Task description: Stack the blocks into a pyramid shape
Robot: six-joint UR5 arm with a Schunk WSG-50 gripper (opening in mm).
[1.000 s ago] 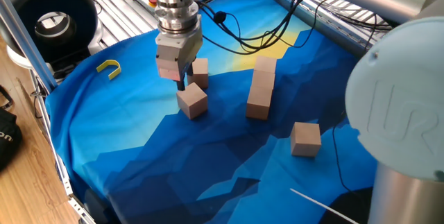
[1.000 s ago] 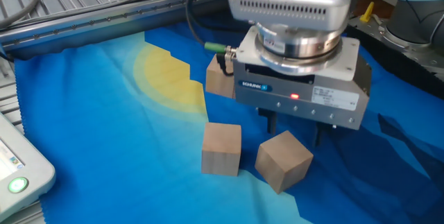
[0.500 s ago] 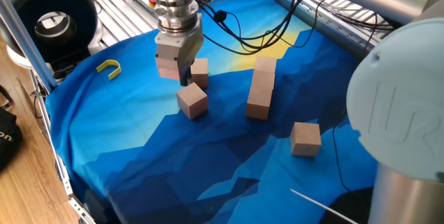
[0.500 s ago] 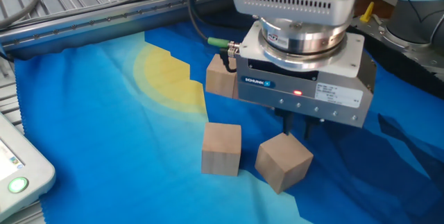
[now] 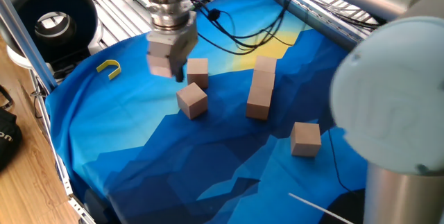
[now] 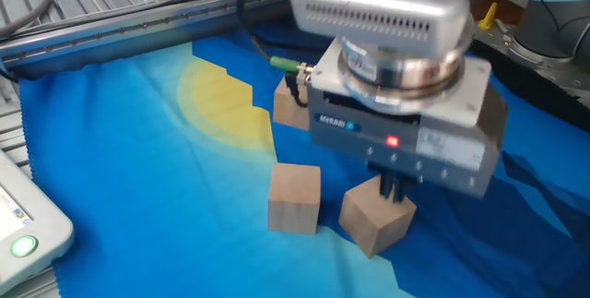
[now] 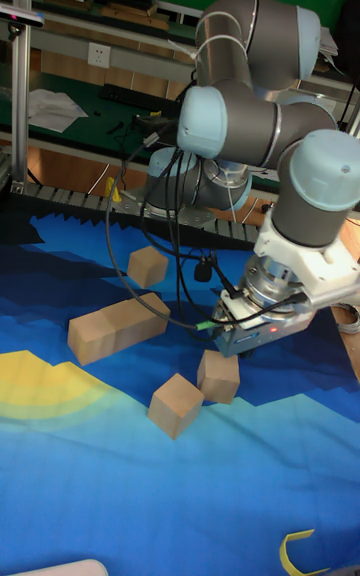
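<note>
The claw (image 6: 395, 185) has lifted off the tilted block (image 6: 376, 214) with fingers together, so nothing is picked yet.

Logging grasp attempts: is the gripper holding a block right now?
No. The gripper hangs just above a block on the cloth, fingers together and empty.

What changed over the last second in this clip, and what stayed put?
The gripper lifted slightly off the tilted block and swung towards the yellow U-shaped piece, turning at the wrist; it carries nothing, and its fingers look drawn together. The tilted block, its neighbour, the row of blocks and the lone block did not move.
</note>
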